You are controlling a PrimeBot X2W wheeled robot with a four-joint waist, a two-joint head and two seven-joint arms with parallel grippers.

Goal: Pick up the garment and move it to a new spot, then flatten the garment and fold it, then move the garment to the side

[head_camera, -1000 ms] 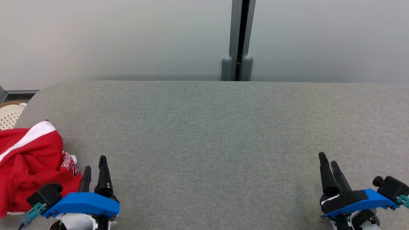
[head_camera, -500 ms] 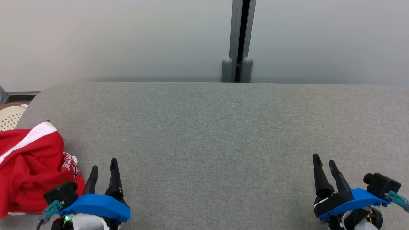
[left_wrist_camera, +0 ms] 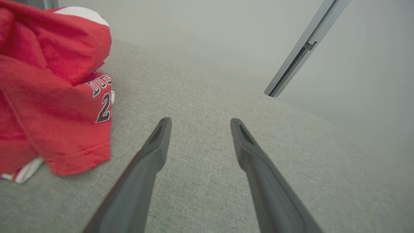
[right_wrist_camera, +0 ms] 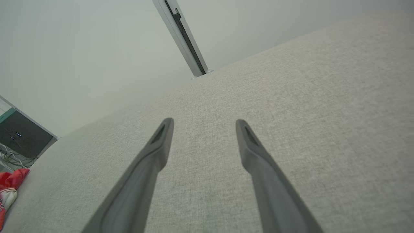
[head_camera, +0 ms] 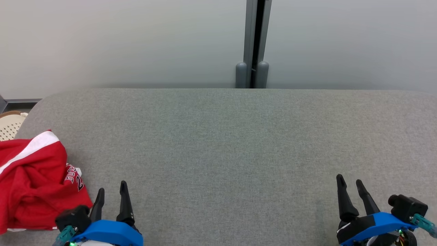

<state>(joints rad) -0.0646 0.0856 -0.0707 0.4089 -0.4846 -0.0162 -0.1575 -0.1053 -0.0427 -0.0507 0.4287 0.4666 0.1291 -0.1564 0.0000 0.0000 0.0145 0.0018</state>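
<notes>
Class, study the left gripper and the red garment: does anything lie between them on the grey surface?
Nothing visible does. The red garment lies crumpled just to the left of the open left gripper. Only a strip of bare grey surface separates the cloth from the fingers, which do not touch it.

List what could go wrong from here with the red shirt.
1. The shirt lies bunched at the left edge of the table; a bad pull could drag it off toward the basket.
2. Its layers are piled up, so the open left hand beside it may pinch several at once, and it would not spread flat.
3. The open right hand is far across the table, so helping means a long reach.
</notes>
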